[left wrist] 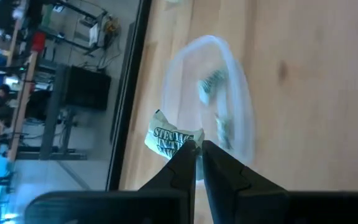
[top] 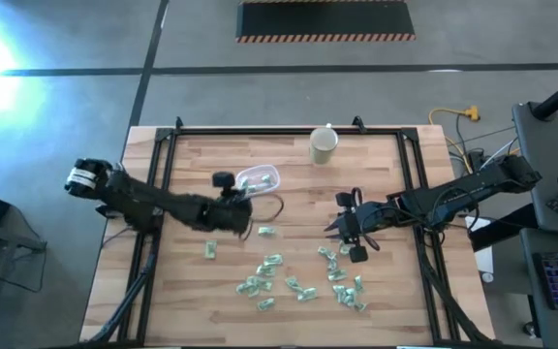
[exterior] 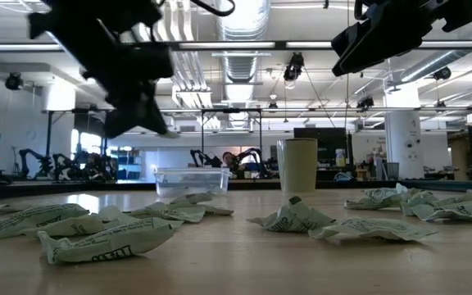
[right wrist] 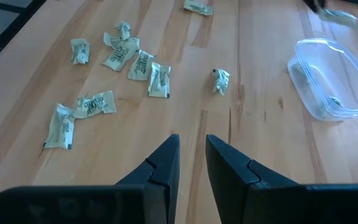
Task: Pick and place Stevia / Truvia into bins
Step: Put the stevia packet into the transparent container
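Left claw pinching sachet, over tub

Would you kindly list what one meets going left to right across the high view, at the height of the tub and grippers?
Left gripper, holding a sachet → clear tub → beige cup → right gripper.
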You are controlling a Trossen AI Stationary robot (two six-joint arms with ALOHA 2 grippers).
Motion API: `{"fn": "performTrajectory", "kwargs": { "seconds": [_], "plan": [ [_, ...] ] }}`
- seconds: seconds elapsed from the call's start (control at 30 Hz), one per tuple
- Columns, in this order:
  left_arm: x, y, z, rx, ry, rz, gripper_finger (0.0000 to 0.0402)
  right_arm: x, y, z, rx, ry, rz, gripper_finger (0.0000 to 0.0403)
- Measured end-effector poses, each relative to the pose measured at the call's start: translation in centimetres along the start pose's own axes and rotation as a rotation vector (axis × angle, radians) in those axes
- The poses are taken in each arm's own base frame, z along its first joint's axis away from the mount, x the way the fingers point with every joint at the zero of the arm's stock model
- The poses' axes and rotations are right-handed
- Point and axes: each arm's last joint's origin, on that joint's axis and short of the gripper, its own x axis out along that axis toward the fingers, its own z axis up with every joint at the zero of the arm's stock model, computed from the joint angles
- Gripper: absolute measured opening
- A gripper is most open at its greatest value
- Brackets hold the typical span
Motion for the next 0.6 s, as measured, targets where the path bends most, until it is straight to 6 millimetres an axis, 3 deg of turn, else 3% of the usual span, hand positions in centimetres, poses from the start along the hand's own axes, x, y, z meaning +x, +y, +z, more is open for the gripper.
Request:
{"fn": "performTrajectory", "kwargs": {
  "seconds": [0.27, 0.6],
  "plan": [
    [4.2, 3.7, 0.6, -0.077, -0.051, -0.128, 0.0008, 0.0, 0.0, 0.0, -0.003, 0.001, 0.000, 0.0068],
    [5.9, 5.3, -0.6, -0.119, 0.010, -0.123, 0.0008, 0.0, 0.0, 0.0, 0.008, 0.001, 0.000, 0.0068]
  ]
}}
